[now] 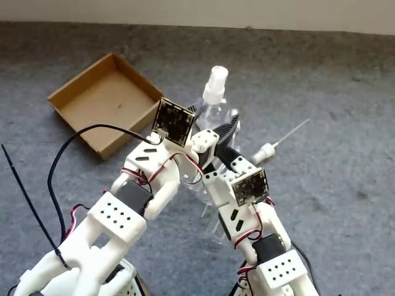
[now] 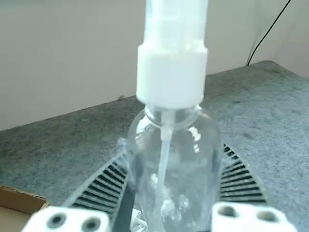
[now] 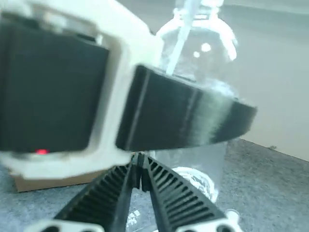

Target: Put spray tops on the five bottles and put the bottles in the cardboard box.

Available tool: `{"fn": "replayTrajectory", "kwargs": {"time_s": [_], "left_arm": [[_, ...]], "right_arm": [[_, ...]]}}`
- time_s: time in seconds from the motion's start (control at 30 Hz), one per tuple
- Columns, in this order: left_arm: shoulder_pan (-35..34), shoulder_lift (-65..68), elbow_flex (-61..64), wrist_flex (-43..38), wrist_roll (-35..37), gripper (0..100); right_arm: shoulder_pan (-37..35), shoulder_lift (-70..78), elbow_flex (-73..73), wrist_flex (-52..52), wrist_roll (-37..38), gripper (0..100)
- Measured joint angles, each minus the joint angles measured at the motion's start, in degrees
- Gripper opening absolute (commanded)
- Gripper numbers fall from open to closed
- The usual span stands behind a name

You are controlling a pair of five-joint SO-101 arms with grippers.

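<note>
One clear plastic bottle (image 2: 169, 164) with white spray top (image 2: 172, 72) is grasped mid-frame by the left pincer (image 2: 169, 186); the right pincer (image 3: 140, 175) is clenched.

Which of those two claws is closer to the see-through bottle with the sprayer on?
Left. The left gripper is shut around the clear spray bottle; the right gripper, shut empty, sits beside the left one, short of the bottle.

Grey carpet (image 1: 345, 92) meets a pale wall (image 1: 185, 11) behind.
</note>
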Motion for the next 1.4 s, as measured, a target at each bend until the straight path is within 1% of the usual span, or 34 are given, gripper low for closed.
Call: {"fn": "replayTrajectory", "kwargs": {"time_s": [0.27,0.63,0.77,0.97,1.17,1.3,1.4], "left_arm": [[-0.4,0.0,0.0,-0.1,-0.2,8],[-1.1,0.0,0.0,0.0,-0.3,8],[-5.6,0.0,0.0,-0.2,-0.3,8],[-16.5,0.4,0.0,-0.2,-0.3,8],[-27.7,0.5,-4.6,-0.2,-0.3,8],[-31.8,4.0,-8.3,-0.2,-0.4,8],[-32.9,10.6,-12.5,-0.2,-4.6,8]], "right_arm": [[3.3,0.0,0.0,0.0,0.1,1.2],[4.1,0.1,0.0,0.0,0.1,1.2],[5.1,0.1,0.0,1.0,-0.1,1.2],[4.8,0.1,0.0,2.5,-0.1,1.2],[4.8,0.1,0.0,2.8,-0.1,1.2],[4.8,0.1,0.0,2.9,-0.1,1.2],[4.8,0.1,0.0,3.0,-0.1,1.2]]}}
